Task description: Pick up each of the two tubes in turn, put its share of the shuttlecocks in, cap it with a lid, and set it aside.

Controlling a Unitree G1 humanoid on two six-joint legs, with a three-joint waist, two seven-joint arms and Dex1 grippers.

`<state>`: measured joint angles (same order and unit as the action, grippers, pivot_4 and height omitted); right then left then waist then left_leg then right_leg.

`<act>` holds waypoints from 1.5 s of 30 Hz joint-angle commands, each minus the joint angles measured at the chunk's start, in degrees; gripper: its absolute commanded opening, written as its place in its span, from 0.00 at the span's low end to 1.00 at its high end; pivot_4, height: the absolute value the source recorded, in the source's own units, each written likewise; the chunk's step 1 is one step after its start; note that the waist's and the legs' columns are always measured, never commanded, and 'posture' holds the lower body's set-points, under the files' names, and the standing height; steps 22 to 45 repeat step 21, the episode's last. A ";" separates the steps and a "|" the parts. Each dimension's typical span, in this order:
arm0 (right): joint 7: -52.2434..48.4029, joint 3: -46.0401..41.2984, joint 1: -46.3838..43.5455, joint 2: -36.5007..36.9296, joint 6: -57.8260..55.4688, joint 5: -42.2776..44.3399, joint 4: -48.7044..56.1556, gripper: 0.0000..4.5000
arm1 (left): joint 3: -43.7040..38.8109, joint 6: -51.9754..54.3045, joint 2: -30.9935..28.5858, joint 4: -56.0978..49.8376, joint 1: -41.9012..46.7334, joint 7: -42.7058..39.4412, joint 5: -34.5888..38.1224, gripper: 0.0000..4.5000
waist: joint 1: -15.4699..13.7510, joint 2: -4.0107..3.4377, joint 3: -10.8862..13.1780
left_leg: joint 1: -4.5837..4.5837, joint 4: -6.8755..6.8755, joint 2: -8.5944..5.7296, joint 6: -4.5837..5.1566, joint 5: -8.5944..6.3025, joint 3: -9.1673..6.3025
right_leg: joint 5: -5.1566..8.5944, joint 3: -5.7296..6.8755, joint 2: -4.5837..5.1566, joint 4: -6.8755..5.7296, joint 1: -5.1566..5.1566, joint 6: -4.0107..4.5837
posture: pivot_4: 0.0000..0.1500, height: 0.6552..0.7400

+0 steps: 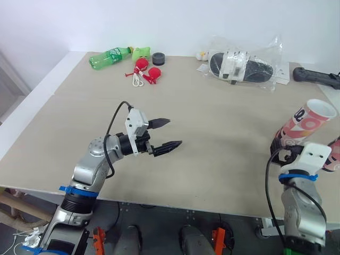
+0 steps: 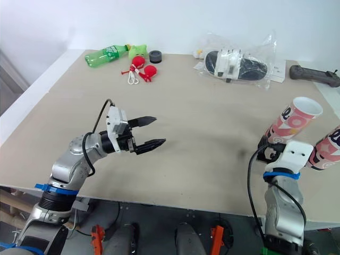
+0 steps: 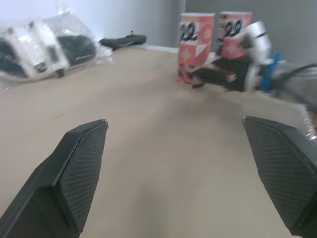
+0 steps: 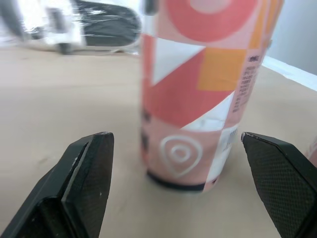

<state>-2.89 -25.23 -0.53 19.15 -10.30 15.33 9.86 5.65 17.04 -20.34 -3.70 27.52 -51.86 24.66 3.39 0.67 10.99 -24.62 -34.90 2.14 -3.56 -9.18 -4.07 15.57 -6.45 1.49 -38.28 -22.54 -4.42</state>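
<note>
On the table (image 1: 212,143), upright tube (image 4: 198,74) flanked by spread right gripper (image 4: 176,135), not gripped, left gripper (image 1: 175,132) held open, well apart.

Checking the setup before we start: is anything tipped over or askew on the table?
The green bottle lies on its side at the far left, near the red toys. The open tube and the second tube stand upright on the right.

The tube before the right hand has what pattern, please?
Tube: pink, red, orange, white geometric shapes; right wrist view.
</note>
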 commanded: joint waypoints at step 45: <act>-37.82 10.46 -3.92 22.80 -19.14 16.63 4.26 0.98 | -11.41 2.64 -11.44 -10.90 -15.64 8.24 -1.34 1.00 | -0.79 0.25 0.11 | 0.03 0.04 0.12 0.01 0.01 0.11 | -0.03 0.01 -0.02 0.19 0.08 0.03 | 1.00 1.00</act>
